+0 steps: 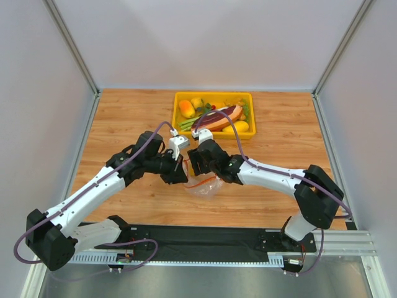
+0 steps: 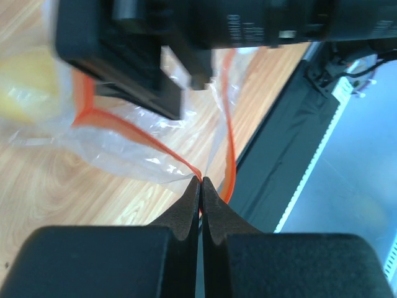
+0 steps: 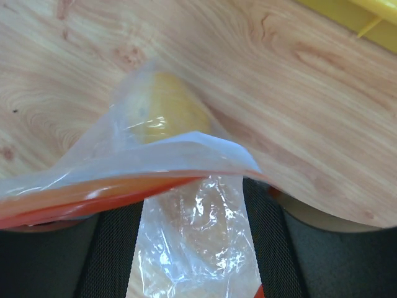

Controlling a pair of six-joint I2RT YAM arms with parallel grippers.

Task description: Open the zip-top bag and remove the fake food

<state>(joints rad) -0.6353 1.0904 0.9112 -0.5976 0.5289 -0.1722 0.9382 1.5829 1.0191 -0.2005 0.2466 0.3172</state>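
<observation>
my left gripper (image 2: 200, 181) is pinched shut on the bag's (image 1: 203, 184) red zip strip (image 2: 144, 141), centre of the top view. the right gripper (image 3: 192, 211) is at the bag's edge, but i can't tell whether it grips. a yellow piece (image 3: 162, 115) lies inside the bag. farther off, upper centre, the tray (image 1: 176, 115) holds more food (image 1: 218, 118).

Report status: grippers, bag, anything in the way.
Left gripper shut on zip-top bag strip, mouth parted. Right gripper at opposite lip, grip unclear. Yellow fake food inside bag. Nothing blocking.
</observation>
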